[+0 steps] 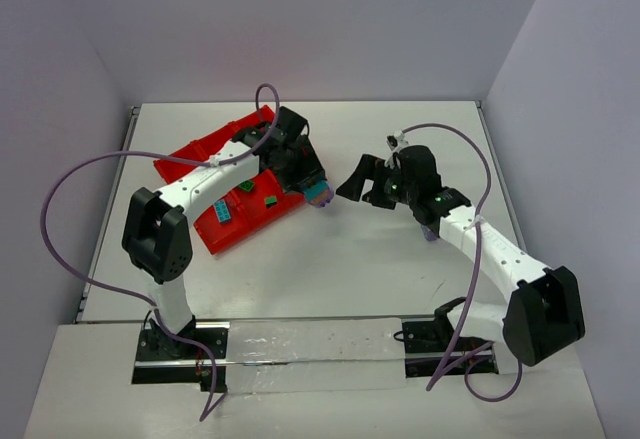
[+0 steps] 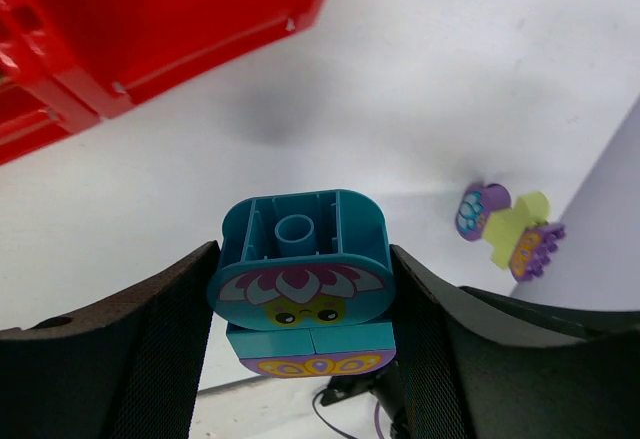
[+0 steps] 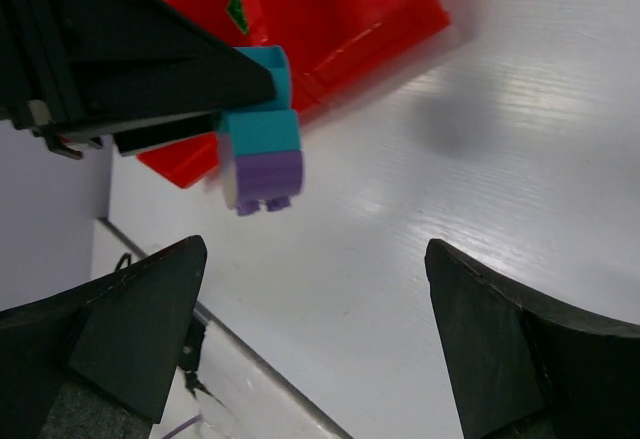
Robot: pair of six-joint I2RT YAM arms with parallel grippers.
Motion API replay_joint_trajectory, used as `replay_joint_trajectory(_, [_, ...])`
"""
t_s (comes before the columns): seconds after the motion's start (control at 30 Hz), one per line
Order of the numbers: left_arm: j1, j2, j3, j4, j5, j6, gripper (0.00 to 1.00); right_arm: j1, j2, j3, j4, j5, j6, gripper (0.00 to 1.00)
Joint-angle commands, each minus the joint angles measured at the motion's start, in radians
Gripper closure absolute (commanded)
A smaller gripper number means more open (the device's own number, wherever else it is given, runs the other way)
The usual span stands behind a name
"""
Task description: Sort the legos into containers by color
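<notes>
My left gripper point(image 1: 318, 192) is shut on a teal and purple lego clump point(image 2: 300, 284) and holds it in the air beside the right edge of the red tray point(image 1: 205, 154). The clump also shows in the right wrist view point(image 3: 260, 144) and in the top view point(image 1: 320, 195). My right gripper point(image 1: 352, 181) is open and empty, just right of the clump, its fingers point(image 3: 130, 334) wide apart. A purple and yellow-green lego clump point(image 2: 510, 227) lies on the table beyond; the right arm mostly hides it in the top view point(image 1: 430, 231). Small green and teal bricks point(image 1: 270, 199) lie in the tray.
The tray point(image 3: 350, 9) sits tilted at the table's back left. Purple cables loop over both arms. White walls close the table on three sides.
</notes>
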Motion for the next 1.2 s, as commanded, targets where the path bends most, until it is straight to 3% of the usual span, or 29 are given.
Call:
replay_joint_trajectory(0.0, [-0.005, -0.029, 0.019, 0.078, 0.104, -0.034, 1.00, 0.050, 0.042, 0.008, 0.184, -0.063, 0.042, 0.03])
replay_joint_trajectory(0.47, [0.001, -0.057, 0.000, 0.084, 0.107, -0.035, 1.00, 0.117, 0.176, 0.032, 0.333, 0.024, 0.130, 0.09])
replay_joint_trajectory(0.73, [0.003, -0.073, -0.012, 0.090, 0.108, -0.038, 1.00, 0.121, 0.239, 0.066, 0.378, -0.013, 0.155, 0.29])
replay_joint_trajectory(0.97, [0.006, -0.075, -0.012, 0.092, 0.099, -0.042, 1.00, 0.126, 0.223, 0.040, 0.385, -0.017, 0.166, 0.40])
replay_joint_trajectory(1.07, [0.006, -0.077, -0.012, 0.091, 0.092, -0.044, 1.00, 0.128, 0.212, 0.028, 0.385, -0.018, 0.166, 0.53])
replay_joint_trajectory(1.13, [0.009, -0.081, -0.013, 0.086, 0.086, -0.044, 1.00, 0.126, 0.203, 0.018, 0.382, -0.018, 0.165, 0.67])
replay_joint_trajectory(1.17, [0.009, -0.081, -0.013, 0.085, 0.081, -0.044, 1.00, 0.126, 0.198, 0.018, 0.380, -0.016, 0.165, 0.67])
